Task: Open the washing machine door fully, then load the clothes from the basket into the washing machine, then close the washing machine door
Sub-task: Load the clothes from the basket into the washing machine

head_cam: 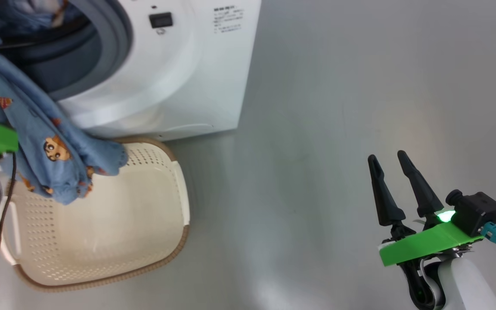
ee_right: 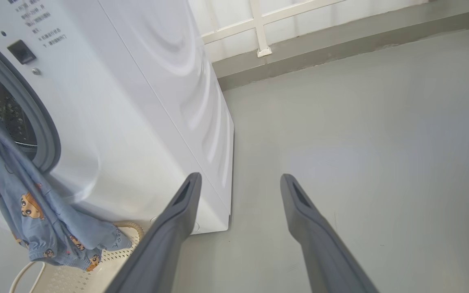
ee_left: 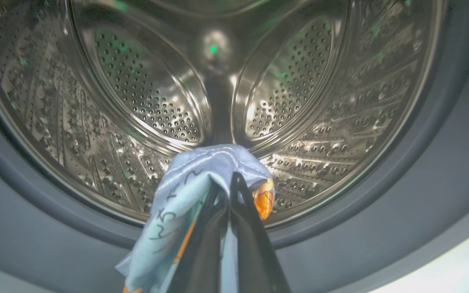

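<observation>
Pinched shut, the left jaws are gripping a fold of the clothes point(ee_left: 193, 183) between two dark fingers point(ee_left: 246, 240). They are doing so right at the mouth of the washing machine point(head_cam: 179, 64), with the perforated steel drum point(ee_left: 145, 93) and its grey gasket point(ee_left: 442, 183) curving round ahead of them. I am counting one piece of light blue cloth, printed with orange-brown cartoon figures. It is trailing from that grip down out of the opening and across the white front, and its lower end is hanging over the back rim of the basket point(head_cam: 181, 185). One basket is sitting on the grey floor point(head_cam: 338, 129), just in front of the one machine. Over on the other side, the right jaws are standing spread wide, the two right fingers point(head_cam: 383, 193) well parted. They are holding nothing and touching nothing, hovering above the floor well apart from the basket and the cloth.
</observation>
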